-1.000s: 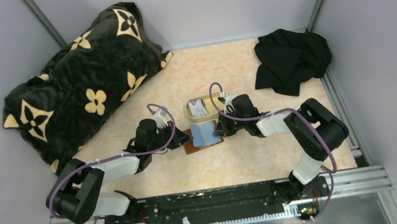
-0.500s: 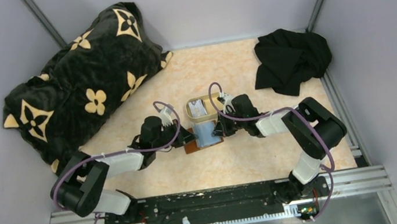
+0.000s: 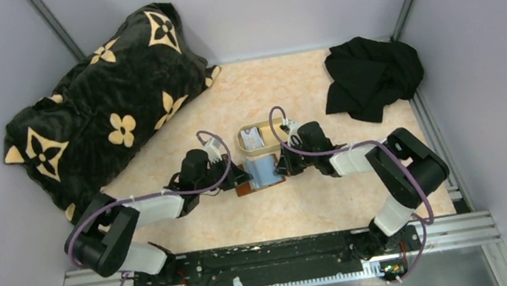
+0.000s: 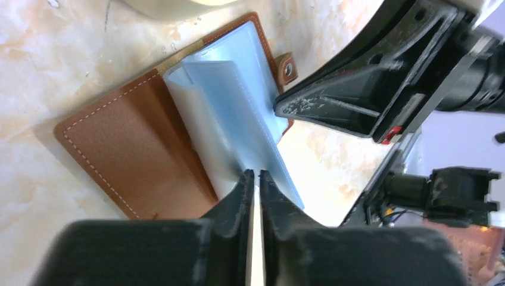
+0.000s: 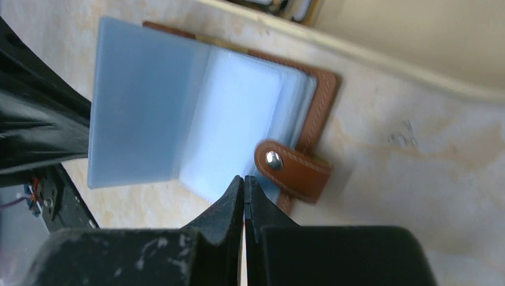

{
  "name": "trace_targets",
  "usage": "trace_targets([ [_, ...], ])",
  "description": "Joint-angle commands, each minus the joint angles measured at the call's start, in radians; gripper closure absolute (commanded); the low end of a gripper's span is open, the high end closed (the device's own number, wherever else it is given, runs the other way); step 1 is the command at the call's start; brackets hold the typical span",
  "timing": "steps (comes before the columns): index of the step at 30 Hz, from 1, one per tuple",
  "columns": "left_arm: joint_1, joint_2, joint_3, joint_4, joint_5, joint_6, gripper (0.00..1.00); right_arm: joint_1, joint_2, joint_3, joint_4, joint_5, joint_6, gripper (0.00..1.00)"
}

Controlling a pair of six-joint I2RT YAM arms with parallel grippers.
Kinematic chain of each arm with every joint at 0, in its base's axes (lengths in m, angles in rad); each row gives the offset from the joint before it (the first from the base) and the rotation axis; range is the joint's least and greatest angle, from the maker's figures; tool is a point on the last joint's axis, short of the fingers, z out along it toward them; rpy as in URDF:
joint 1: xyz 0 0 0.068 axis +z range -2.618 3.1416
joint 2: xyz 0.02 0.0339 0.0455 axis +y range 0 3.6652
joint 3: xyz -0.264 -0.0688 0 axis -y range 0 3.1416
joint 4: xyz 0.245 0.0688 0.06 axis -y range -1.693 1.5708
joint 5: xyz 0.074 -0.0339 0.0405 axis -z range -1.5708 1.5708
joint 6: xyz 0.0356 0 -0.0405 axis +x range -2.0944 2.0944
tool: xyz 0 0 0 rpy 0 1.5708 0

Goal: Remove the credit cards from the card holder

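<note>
The card holder (image 3: 262,172) lies open on the table, brown outside with pale blue-grey sleeves. It also shows in the left wrist view (image 4: 137,155) and the right wrist view (image 5: 238,119). My left gripper (image 3: 242,177) is shut at the edge of one sleeve (image 4: 238,113), which stands up off the holder. My right gripper (image 3: 281,167) is shut, with its tips (image 5: 244,177) on the near edge of the flat sleeves beside the brown snap tab (image 5: 292,170). A few credit cards (image 3: 253,138) lie in the tan tray. I see no card in the sleeves.
The tan oval tray (image 3: 244,147) stands just behind the holder. A black patterned pillow (image 3: 103,104) fills the far left. A black cloth (image 3: 372,77) lies at the far right. Grey walls close the table in.
My left arm has moved slightly right, still at the holder's left side. The right gripper has stayed at the holder's right side.
</note>
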Motion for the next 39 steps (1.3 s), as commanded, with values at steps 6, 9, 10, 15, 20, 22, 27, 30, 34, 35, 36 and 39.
trace_targets([
  [6, -0.006, -0.368, 0.019, -0.300, -0.171, 0.077, 0.16, 0.008, -0.150, -0.011, -0.156, 0.072, -0.030, 0.99],
  [9, -0.006, -0.413, 0.027, -0.333, -0.180, 0.098, 0.15, 0.008, -0.125, -0.016, -0.136, 0.076, -0.022, 0.99],
  [10, -0.006, -0.407, 0.027, -0.330, -0.174, 0.099, 0.16, 0.008, -0.115, -0.016, -0.129, 0.077, -0.019, 0.99],
  [15, -0.015, -0.286, 0.012, -0.219, -0.125, 0.080, 0.24, 0.008, -0.077, -0.025, -0.110, 0.089, -0.018, 0.99],
  [20, -0.020, -0.113, -0.005, -0.124, -0.113, 0.075, 0.43, 0.008, -0.056, -0.022, -0.108, 0.094, -0.024, 0.99],
  [22, -0.020, -0.057, -0.018, -0.091, -0.119, 0.073, 0.54, 0.008, -0.044, -0.021, -0.101, 0.086, -0.023, 0.99],
  [27, -0.020, 0.041, -0.056, -0.045, -0.157, 0.075, 0.95, 0.009, -0.012, -0.015, -0.076, 0.056, -0.012, 0.99],
  [30, -0.020, 0.078, -0.062, -0.028, -0.161, 0.077, 1.00, 0.008, -0.002, -0.011, -0.067, 0.042, -0.012, 0.99],
  [34, -0.021, 0.117, -0.059, 0.000, -0.149, 0.075, 1.00, 0.015, 0.011, 0.010, -0.098, 0.036, -0.035, 0.99],
  [35, -0.020, 0.125, -0.058, 0.006, -0.147, 0.073, 1.00, 0.017, 0.011, 0.012, -0.097, 0.035, -0.035, 0.99],
  [36, -0.020, 0.134, -0.057, 0.012, -0.144, 0.073, 1.00, 0.020, 0.012, 0.015, -0.093, 0.027, -0.034, 0.99],
  [39, -0.021, 0.154, -0.053, 0.024, -0.134, 0.072, 1.00, 0.028, 0.046, 0.028, -0.083, 0.009, -0.025, 0.99],
])
